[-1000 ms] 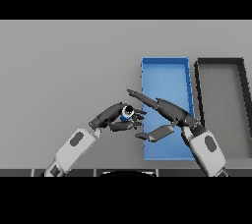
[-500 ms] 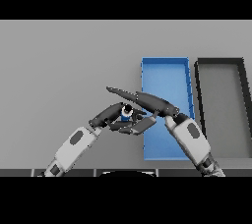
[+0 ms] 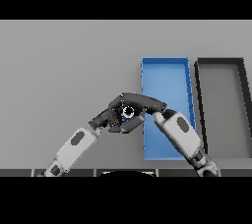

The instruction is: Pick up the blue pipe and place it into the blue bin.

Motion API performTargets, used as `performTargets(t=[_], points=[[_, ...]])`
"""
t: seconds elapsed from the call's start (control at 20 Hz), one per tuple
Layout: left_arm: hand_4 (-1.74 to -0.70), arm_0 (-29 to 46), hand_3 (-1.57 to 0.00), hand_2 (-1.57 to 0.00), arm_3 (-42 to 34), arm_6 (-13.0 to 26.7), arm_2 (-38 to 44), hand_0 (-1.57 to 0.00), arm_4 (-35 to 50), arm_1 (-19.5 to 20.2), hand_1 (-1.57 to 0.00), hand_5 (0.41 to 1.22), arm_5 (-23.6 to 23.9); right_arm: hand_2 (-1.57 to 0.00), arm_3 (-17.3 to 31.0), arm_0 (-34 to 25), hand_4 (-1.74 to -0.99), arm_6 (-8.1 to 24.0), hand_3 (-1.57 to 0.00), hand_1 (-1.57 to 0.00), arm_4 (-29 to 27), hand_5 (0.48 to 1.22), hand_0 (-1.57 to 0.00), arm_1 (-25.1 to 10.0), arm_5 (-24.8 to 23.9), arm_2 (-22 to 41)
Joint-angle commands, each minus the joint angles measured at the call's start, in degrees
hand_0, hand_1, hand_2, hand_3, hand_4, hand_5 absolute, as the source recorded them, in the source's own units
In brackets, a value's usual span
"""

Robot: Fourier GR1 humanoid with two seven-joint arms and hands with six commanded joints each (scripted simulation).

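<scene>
The blue pipe [image 3: 129, 112] shows end-on as a small white ring just left of the blue bin [image 3: 165, 73], held above the table. My left hand [image 3: 107, 118] comes in from the lower left, its fingers curled against the pipe's left side. From the lower right, my right hand [image 3: 143, 102] lies over the pipe. Its fingers bend across the top and its thumb sits underneath. Most of the pipe's length is hidden between the two hands.
A black bin [image 3: 220, 62] stands directly right of the blue bin. My right forearm [image 3: 179, 133] crosses the blue bin's near half. Bare grey table [image 3: 64, 66] stretches to the left and behind.
My right hand has moved left from over the bin's edge and closed over the pipe, fingers curling in. The left hand and the pipe have stayed nearly in place.
</scene>
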Motion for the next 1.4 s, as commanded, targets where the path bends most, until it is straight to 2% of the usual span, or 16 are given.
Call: performTargets(t=[0.0,0.1,0.2,0.3,0.45,0.5,0.55,0.7,0.8,0.85,0.9,1.0,1.1,1.15,1.2,1.35], points=[[-1.69,0.6,-0.52,-1.2,-0.9,-0.5,0.7,-1.22,1.5,0.1,-1.21,1.203,-0.8,-1.22,-0.6,0.2,-1.492,-0.1,-1.1,-1.22,-1.0,0.706,-1.21,0.3,-0.7,0.2],[-1.71,1.3,-0.53,-1.33,-1.2,-0.2,1.1,-1.35,3.0,-0.4,-1.34,1.209,-1.6,-1.35,-0.9,0.7,-1.464,-2.1,-1.27,-1.35,0.0,0.891,-1.34,0.7,-1.8,0.4],[-1.72,1.7,-0.59,-1.42,-1.4,0.7,0.5,-1.43,1.9,-0.7,-1.42,1.214,-1.0,-1.43,-1.7,1.9,-1.456,-4.7,-1.38,-1.43,3.4,1.01,-1.42,0.6,-1.8,1.1],[-1.73,0.7,-0.55,-1.47,-0.7,0.6,0.8,-1.48,1.1,-0.2,-1.45,1.216,-1.0,-1.48,-1.6,1.8,-1.465,-6.6,-1.45,-1.48,5.4,1.086,-1.48,0.4,-1.4,0.9],[-1.73,-0.1,-0.51,-1.52,-0.8,0.8,0.1,-1.5,0.6,0.4,-1.36,1.219,-1.0,-1.52,-1.9,2.5,-1.473,-5.0,-1.51,-1.52,2.7,1.152,-1.52,1.4,-1.4,0.7],[-1.64,-0.1,-0.53,-1.35,-0.4,-0.7,-0.2,-1.43,0.6,0.5,-1.22,1.219,-1.4,-1.53,-2.4,2.5,-1.474,-4.2,-1.52,-1.53,1.3,1.166,-1.53,1.3,-1.3,0.4],[-1.54,-0.8,-0.52,-1.24,0.0,-1.0,-0.5,-1.41,0.1,0.8,-1.19,1.219,-1.7,-1.54,-2.6,2.2,-1.477,-4.2,-1.53,-1.54,1.5,1.177,-1.54,1.2,-1.6,0.4],[-1.25,-1.2,-0.27,-0.65,0.2,0.1,0.0,-0.78,-0.8,2.3,-0.64,1.22,-5.4,-1.56,-3.0,2.7,-1.481,-4.9,-1.55,-1.56,2.7,1.198,-1.56,1.2,-1.9,1.0],[-1.11,-1.1,-0.17,-0.42,0.3,0.5,0.5,-0.5,-1.8,2.3,-0.41,1.184,-7.4,-1.56,-3.5,3.3,-1.482,-5.1,-1.56,-1.56,2.7,1.206,-1.56,1.4,-1.9,1.6],[-1.05,-0.8,-0.14,-0.33,0.1,0.3,0.7,-0.4,-2.7,2.2,-0.33,1.118,-7.7,-1.56,-3.3,2.9,-1.483,-4.4,-1.56,-1.56,2.4,1.209,-1.56,1.7,-2.4,1.3],[-0.99,-0.5,-0.11,-0.27,0.2,-1.4,0.9,-0.32,-4.7,2.4,-0.26,1.042,-7.3,-1.56,-3.8,3.4,-1.483,-4.3,-1.56,-1.56,1.6,1.212,-1.56,1.2,-1.9,1.2],[-0.91,-0.8,-0.07,-0.17,1.0,-1.4,1.4,-0.2,-5.6,1.4,-0.17,0.901,-5.9,-1.57,-3.1,2.8,-1.484,-3.2,-1.57,-1.57,1.1,1.215,-1.57,1.7,-1.5,0.4],[-0.85,-1.2,-0.04,-0.11,1.0,0.7,1.7,-0.13,-5.5,1.5,-0.11,0.794,-5.1,-1.57,-3.3,2.9,-1.484,-3.1,-1.57,-1.57,2.0,1.217,-1.57,2.4,-1.7,0.5],[-0.84,-0.8,-0.03,-0.09,1.3,0.0,1.7,-0.1,-5.8,1.8,-0.09,0.754,-5.0,-1.57,-3.6,3.4,-1.485,-4.2,-1.57,-1.57,2.4,1.218,-1.57,2.3,-1.8,0.3],[-0.83,-0.9,-0.03,-0.07,1.1,0.4,1.6,-0.08,-5.9,1.6,-0.07,0.719,-4.8,-1.57,-3.6,2.7,-1.485,-3.0,-1.57,-1.57,3.0,1.219,-1.57,2.5,-2.3,0.2],[-0.84,0.0,-0.01,-0.04,1.7,0.3,1.9,-0.04,-5.0,0.9,-0.03,0.636,-4.4,-1.57,-3.5,3.1,-1.487,-4.0,-1.57,-1.57,3.8,1.22,-1.57,3.2,-2.6,0.4]])
